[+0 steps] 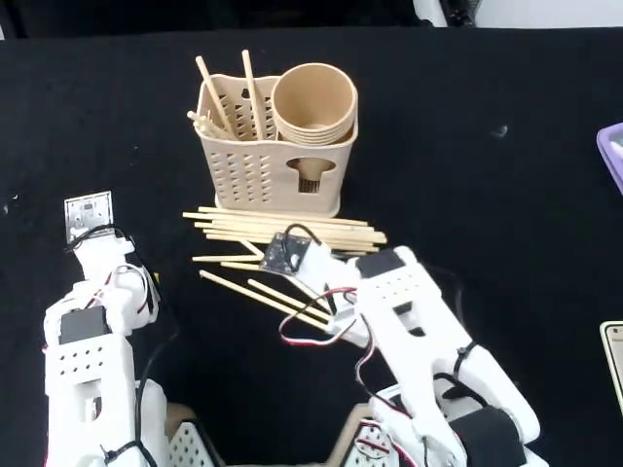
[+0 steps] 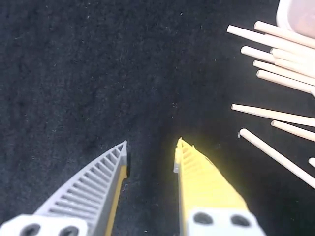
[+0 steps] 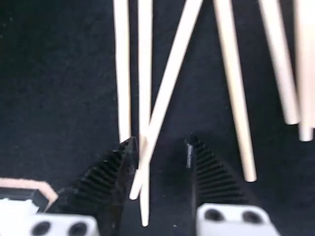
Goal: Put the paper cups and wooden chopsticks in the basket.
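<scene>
Here, the left arm (image 1: pixel 88 331) sits well off to the left of the basket (image 1: pixel 255 170) and nearer the front of the table. The left gripper (image 2: pixel 150 145) is over bare black cloth (image 1: pixel 487 214). Its jaws stand apart with a moderate gap and nothing lies between them. In the left wrist view the nearest stick ends lie off to one side of the yellow finger, apart from it.

The basket is beige with perforated walls and stands upright toward the back of the table. In its left compartment a few standing chopsticks (image 1: pixel 219 92) lean with their ends poking above the rim. In its right compartment the paper cups (image 1: pixel 313 97) sit nested in a stack, mouth up.

Just in front of the basket the loose chopsticks (image 1: pixel 292 226) lie flat on the cloth. Most lie in a rough bundle parallel to its front wall, the nearest close to its foot. A few more are splayed at an angle farther out.

The right arm (image 1: pixel 409 311) stretches in from the front right of the basket, with its wrist over these splayed sticks. The right gripper (image 3: pixel 160 142) is open at a moderate width, low over the cloth. One straight stick and one crossing it run into the gap. They lie close against one black finger, and the other finger is clear of them.

Far right of the basket, a purple object (image 1: pixel 613 151) shows at the table's edge.
</scene>
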Action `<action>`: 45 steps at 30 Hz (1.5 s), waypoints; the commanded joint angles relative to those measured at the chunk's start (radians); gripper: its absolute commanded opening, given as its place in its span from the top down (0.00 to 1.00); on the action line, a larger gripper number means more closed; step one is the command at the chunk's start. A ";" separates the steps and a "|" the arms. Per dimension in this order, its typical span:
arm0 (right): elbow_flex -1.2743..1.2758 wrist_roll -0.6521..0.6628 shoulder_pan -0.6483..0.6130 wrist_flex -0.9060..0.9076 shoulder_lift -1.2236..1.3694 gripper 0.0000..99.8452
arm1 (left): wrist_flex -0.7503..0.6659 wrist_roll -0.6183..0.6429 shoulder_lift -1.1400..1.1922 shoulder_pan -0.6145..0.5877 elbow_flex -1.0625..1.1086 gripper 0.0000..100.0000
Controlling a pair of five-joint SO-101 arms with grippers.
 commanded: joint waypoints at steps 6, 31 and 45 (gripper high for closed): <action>-0.068 -0.106 -0.104 -0.069 0.012 0.83 | -0.014 0.002 0.000 -0.007 -0.012 0.83; -0.119 -0.181 -0.117 -0.117 0.094 0.99 | -0.014 0.002 0.000 -0.007 -0.010 0.83; -0.240 -0.239 -0.121 0.112 -0.630 0.99 | -0.014 0.002 0.000 -0.008 -0.010 0.83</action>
